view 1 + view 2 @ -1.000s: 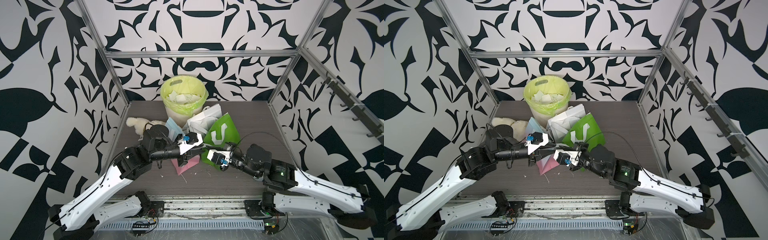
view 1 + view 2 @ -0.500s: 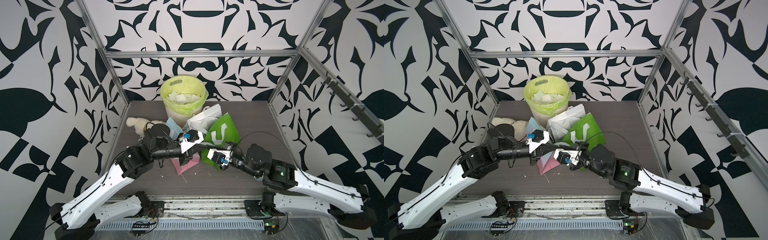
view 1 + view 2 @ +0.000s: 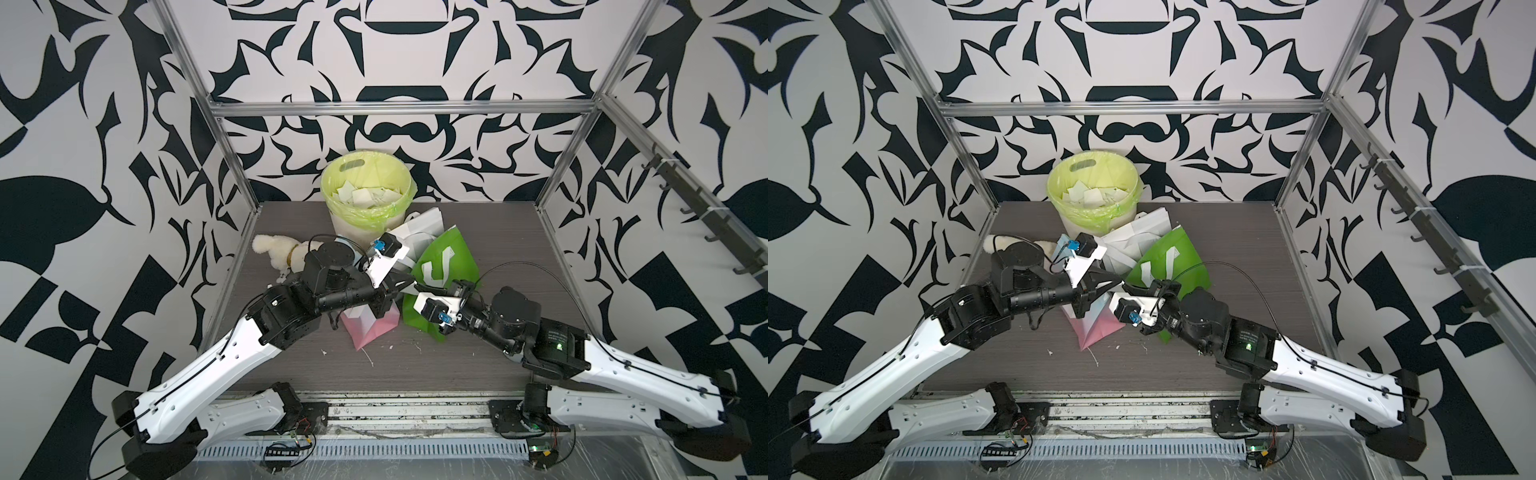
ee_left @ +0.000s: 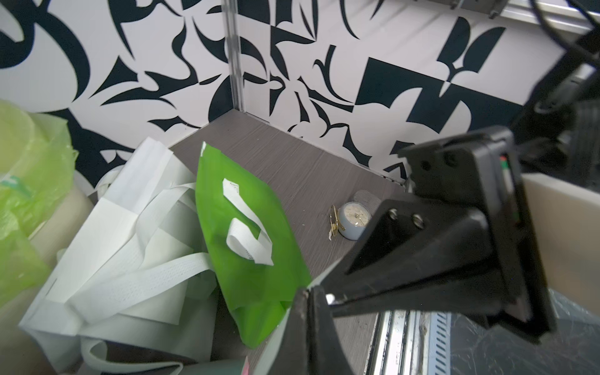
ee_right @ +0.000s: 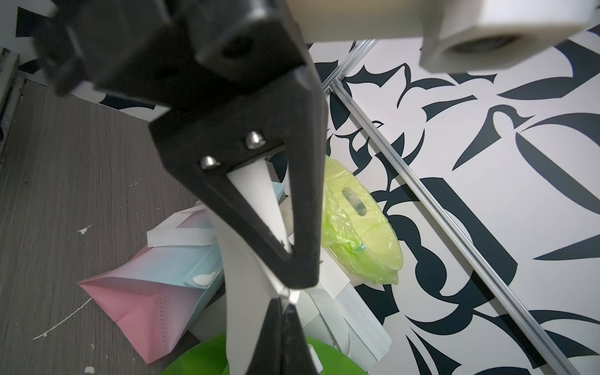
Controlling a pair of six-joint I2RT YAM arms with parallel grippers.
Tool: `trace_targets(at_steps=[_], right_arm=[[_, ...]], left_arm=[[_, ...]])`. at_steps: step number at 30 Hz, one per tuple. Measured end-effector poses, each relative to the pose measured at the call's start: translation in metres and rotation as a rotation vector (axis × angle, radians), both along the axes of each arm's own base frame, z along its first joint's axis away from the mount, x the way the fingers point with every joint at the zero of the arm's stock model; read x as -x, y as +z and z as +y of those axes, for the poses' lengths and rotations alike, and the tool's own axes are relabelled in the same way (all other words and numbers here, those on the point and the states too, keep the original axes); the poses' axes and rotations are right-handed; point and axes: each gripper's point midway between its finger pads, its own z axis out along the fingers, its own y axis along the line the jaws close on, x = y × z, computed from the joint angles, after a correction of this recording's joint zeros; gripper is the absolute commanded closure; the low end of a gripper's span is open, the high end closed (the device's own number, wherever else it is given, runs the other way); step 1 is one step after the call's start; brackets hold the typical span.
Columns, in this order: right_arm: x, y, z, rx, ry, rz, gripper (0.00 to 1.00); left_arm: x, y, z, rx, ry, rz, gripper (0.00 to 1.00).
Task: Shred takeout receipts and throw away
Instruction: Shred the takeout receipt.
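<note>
Tearing is the step in hand, by my judgement. The table (image 3: pixel 457 365) under me is crowded: the lined bin (image 3: pixel 353 224) at far centre, the green bag (image 3: pixel 446 266) just right of centre, the pink bag (image 3: pixel 370 328) near centre. The pull should therefore run sideways, left claw going left and right claw going right, high enough to clear the bags. The two pinches should sit close together on the same edge, so the paper rips between them rather than slipping out. A small twist of one wrist should start the tear cleanly.

My left claw (image 3: pixel 407 286) and right claw (image 3: pixel 419 287) are both clamped shut and meet tip to tip, just beside each other, above the gap between the pink and green bags. The takeout receipt (image 5: pixel 242 292) is pinched in both. In the right wrist view it is a plain white strip passing behind my right claw's fingers (image 5: pixel 302 227) and hanging below the tips. In the left wrist view I see only a pale edge of it at my left claw's tips. The bin is well apart on the far side, and white scraps (image 3: pixel 365 195) lie in it.
</note>
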Motion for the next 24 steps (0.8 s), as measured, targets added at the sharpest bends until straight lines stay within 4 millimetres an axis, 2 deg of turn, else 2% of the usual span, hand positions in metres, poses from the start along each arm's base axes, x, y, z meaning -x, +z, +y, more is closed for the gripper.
trace_targets(at_steps=[11,14,19,22,24], right_arm=[[0.022,-0.002,0.008,-0.012,0.126,0.006,1.00],[0.028,-0.003,0.006,-0.041,0.154,0.032,1.00],[0.041,0.003,-0.001,-0.115,0.197,0.094,1.00],[0.045,0.010,-0.006,-0.174,0.203,0.133,1.00],[0.044,0.016,-0.010,-0.232,0.190,0.161,1.00]], left_arm=[[-0.044,0.026,0.019,0.161,0.245,0.058,1.00],[-0.069,0.032,0.036,0.210,0.347,0.071,1.00],[-0.115,0.044,0.076,0.321,0.512,0.097,1.00],[-0.137,0.051,0.099,0.410,0.579,0.124,1.00],[-0.144,0.055,0.108,0.477,0.592,0.136,1.00]])
